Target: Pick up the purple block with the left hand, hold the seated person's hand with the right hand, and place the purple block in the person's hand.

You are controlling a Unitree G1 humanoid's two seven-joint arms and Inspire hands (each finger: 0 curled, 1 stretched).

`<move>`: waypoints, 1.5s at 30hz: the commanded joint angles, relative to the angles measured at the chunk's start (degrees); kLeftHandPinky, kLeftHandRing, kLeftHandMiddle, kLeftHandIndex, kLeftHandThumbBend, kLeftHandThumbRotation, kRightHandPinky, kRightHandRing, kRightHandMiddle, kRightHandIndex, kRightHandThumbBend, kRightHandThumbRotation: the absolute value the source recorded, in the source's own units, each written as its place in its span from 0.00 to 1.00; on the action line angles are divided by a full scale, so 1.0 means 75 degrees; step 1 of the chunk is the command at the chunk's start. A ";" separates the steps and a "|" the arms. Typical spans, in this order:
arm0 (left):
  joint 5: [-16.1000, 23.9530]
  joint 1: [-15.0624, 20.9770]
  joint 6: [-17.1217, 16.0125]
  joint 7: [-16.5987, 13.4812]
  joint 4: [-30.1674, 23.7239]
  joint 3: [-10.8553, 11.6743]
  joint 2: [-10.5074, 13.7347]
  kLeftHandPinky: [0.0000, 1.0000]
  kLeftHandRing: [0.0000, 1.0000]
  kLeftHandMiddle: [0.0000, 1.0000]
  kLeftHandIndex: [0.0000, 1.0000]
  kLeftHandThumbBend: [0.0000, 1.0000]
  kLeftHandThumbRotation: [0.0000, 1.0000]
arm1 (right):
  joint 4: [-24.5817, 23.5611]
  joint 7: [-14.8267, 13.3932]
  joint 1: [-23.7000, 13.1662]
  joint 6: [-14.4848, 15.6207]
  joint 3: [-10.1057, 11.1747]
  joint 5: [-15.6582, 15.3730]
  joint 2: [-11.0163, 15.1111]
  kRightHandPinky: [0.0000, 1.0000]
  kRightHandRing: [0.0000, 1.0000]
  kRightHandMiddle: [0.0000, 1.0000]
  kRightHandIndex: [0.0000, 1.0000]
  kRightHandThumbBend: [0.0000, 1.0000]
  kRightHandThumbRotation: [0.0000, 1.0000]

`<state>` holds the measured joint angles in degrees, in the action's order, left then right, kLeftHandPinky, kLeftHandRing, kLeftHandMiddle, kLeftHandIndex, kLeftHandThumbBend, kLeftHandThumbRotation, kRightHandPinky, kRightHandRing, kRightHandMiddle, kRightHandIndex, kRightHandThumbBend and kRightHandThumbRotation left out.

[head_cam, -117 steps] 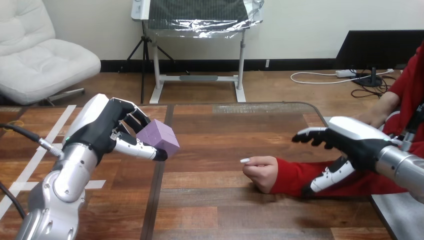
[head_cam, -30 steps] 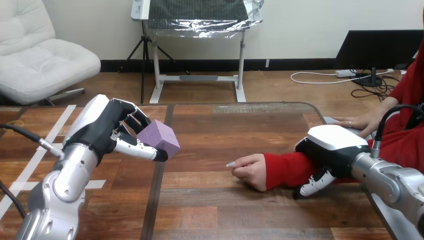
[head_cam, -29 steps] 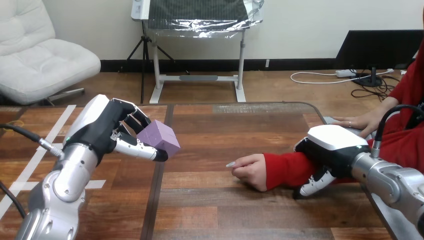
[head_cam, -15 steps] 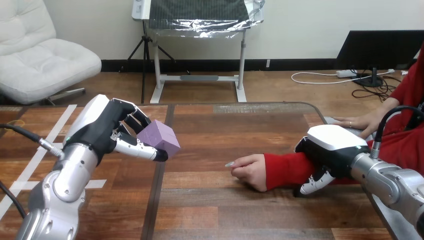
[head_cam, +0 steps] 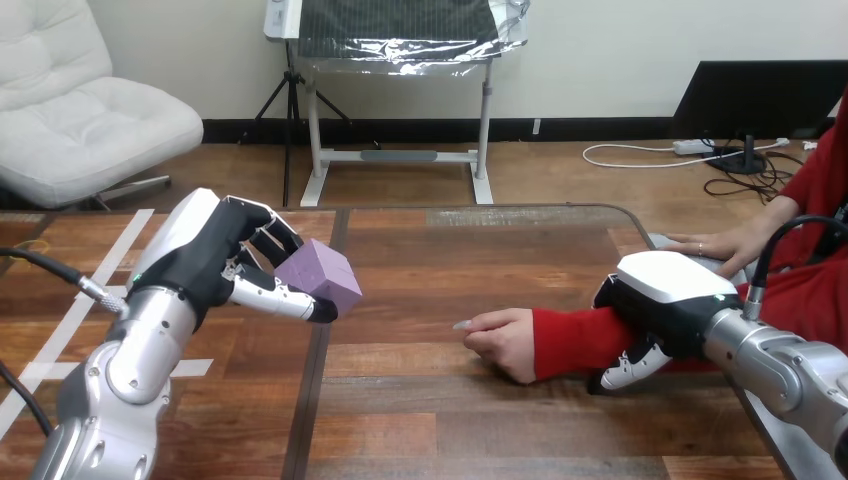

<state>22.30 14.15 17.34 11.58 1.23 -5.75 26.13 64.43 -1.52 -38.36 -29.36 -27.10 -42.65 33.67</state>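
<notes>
A: Light level?
B: Bright and even across the table (head_cam: 430,400), near edge to far edge.
A: Glare?
B: Strong on the crinkled foil sheet (head_cam: 400,30) beyond the table's far edge. Pale sheen on the table's far end. Bright highlight on the white shell of the right hand (head_cam: 668,285), at the table's right side.
A: Shadows?
B: Soft and narrow on the table, close under the person's hand (head_cam: 505,342) and sleeve. Light falls from above.

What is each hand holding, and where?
Left hand grips the purple block at its left side, thumb underneath. Right hand is curled round the person's red-sleeved forearm.
</notes>
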 commanded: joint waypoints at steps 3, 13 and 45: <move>0.0000 0.0394 -0.0185 -0.0127 -0.0204 0.0168 0.0059 0.27 0.33 0.39 0.41 0.81 0.00 | 0.0041 -0.0048 -0.0484 -0.0128 0.0136 0.0238 -0.0052 0.18 0.23 0.30 0.30 0.71 0.29; -0.0040 0.0417 -0.0137 -0.0148 -0.0176 0.0178 0.0005 0.27 0.32 0.39 0.41 0.81 0.00 | -0.0068 -0.0121 -0.0477 -0.0249 0.0225 0.0363 0.0043 0.17 0.21 0.28 0.27 0.72 0.29; -0.0318 0.0793 -0.0819 -0.0704 0.0947 0.0173 -0.0303 0.34 0.37 0.41 0.41 0.79 0.00 | -0.0716 -0.0128 -0.0508 -0.0421 0.0717 0.1137 0.0387 0.18 0.22 0.27 0.27 0.73 0.32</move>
<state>20.59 14.68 13.65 7.92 6.61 -5.56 25.01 63.77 -1.34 -38.22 -30.27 -25.73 -37.25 34.29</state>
